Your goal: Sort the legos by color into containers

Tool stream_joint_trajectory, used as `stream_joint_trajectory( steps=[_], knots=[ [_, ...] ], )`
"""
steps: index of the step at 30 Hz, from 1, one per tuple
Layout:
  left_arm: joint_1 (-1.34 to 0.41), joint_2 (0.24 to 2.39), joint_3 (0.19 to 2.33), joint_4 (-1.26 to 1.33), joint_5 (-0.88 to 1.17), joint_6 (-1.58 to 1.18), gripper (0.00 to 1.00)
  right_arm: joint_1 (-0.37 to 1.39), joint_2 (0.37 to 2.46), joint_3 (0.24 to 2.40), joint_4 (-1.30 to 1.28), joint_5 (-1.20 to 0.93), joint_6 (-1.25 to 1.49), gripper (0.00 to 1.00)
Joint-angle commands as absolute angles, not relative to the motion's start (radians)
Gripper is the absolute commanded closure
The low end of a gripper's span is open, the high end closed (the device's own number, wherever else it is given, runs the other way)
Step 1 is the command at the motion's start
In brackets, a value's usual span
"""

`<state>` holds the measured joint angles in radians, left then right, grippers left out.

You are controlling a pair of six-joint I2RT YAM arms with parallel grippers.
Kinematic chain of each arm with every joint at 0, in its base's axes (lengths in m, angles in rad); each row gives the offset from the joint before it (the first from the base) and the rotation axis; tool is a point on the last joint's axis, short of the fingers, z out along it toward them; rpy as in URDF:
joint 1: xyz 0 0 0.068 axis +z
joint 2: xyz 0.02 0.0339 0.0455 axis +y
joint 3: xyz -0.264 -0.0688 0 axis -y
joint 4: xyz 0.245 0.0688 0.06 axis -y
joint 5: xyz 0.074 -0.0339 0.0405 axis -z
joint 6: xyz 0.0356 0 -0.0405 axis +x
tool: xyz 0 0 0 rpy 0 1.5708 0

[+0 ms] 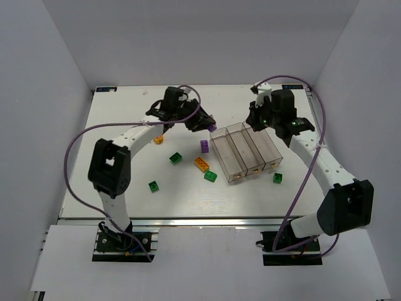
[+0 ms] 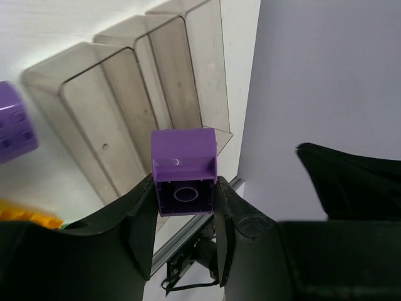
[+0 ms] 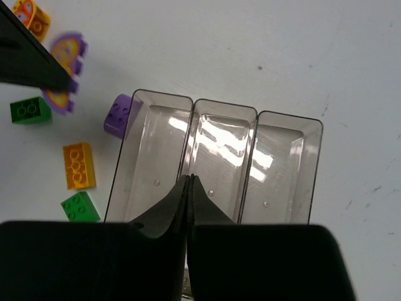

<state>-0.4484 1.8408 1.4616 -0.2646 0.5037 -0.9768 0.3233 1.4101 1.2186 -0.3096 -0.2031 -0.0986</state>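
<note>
My left gripper (image 2: 185,188) is shut on a purple lego (image 2: 183,160), held in the air near the far left corner of the containers (image 2: 125,106). In the top view this gripper (image 1: 205,122) hangs just left of the three joined clear containers (image 1: 220,153). My right gripper (image 3: 189,180) is shut with nothing in it, over the far end of the containers; all three look empty. From above, the right gripper (image 1: 257,122) sits at their far end. Another purple lego (image 1: 205,146) lies against the left container.
Loose on the table left of the containers are an orange lego (image 1: 201,163) and green legos (image 1: 176,158), (image 1: 210,176), (image 1: 153,186). Another green one (image 1: 277,179) lies at the containers' near right. An orange-yellow piece (image 1: 158,139) sits under the left arm.
</note>
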Motion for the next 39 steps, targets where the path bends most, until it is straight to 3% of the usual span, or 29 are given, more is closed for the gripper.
stream_joint_trajectory(
  steps=[1, 5, 9, 14, 18, 21, 22, 28, 30, 33, 34, 36, 37, 39],
  knots=[
    [-0.506, 1.897, 1.595, -0.261, 0.577, -0.957, 1.00, 0.302, 1.365, 1.275, -0.256, -0.195, -0.049, 1.00],
    [-0.555, 2.021, 1.699, -0.363, 0.565, -0.940, 0.99, 0.284, 1.355, 1.263, -0.258, -0.207, -0.058, 0.95],
    [-0.583, 2.077, 1.744, -0.451, 0.546, -0.925, 0.88, 0.278, 1.341, 1.244, -0.249, -0.212, -0.071, 0.91],
    [-0.601, 2.080, 1.755, -0.540, 0.497, -0.888, 0.62, 0.275, 1.344, 1.238, -0.253, -0.245, -0.084, 0.84],
    [-0.601, 2.082, 1.787, -0.580, 0.479, -0.862, 0.38, 0.275, 1.354, 1.235, -0.278, -0.296, -0.123, 0.68],
    [-0.601, 2.083, 1.827, -0.597, 0.472, -0.845, 0.34, 0.278, 1.359, 1.236, -0.290, -0.345, -0.159, 0.57],
    [-0.601, 2.079, 1.836, -0.600, 0.469, -0.844, 0.28, 0.278, 1.361, 1.241, -0.293, -0.356, -0.169, 0.54],
    [-0.566, 2.034, 1.881, -0.663, 0.401, -0.804, 0.30, 0.284, 1.387, 1.290, -0.359, -0.428, -0.193, 0.52],
    [-0.552, 1.959, 1.865, -0.724, 0.336, -0.766, 0.50, 0.294, 1.404, 1.308, -0.385, -0.463, -0.224, 0.56],
    [-0.505, 1.803, 1.751, -0.798, 0.184, -0.744, 0.92, 0.339, 1.460, 1.371, -0.478, -0.506, -0.261, 0.62],
    [-0.493, 1.757, 1.662, -0.820, 0.126, -0.741, 0.97, 0.353, 1.480, 1.393, -0.529, -0.511, -0.264, 0.65],
    [-0.470, 1.618, 1.577, -0.844, 0.071, -0.727, 0.98, 0.409, 1.517, 1.424, -0.543, -0.496, -0.258, 0.66],
    [-0.451, 1.571, 1.540, -0.876, 0.020, -0.726, 0.92, 0.428, 1.522, 1.425, -0.537, -0.459, -0.253, 0.68],
    [-0.437, 1.449, 1.444, -0.913, -0.035, -0.727, 0.68, 0.498, 1.546, 1.442, -0.525, -0.414, -0.233, 0.68]
  ],
)
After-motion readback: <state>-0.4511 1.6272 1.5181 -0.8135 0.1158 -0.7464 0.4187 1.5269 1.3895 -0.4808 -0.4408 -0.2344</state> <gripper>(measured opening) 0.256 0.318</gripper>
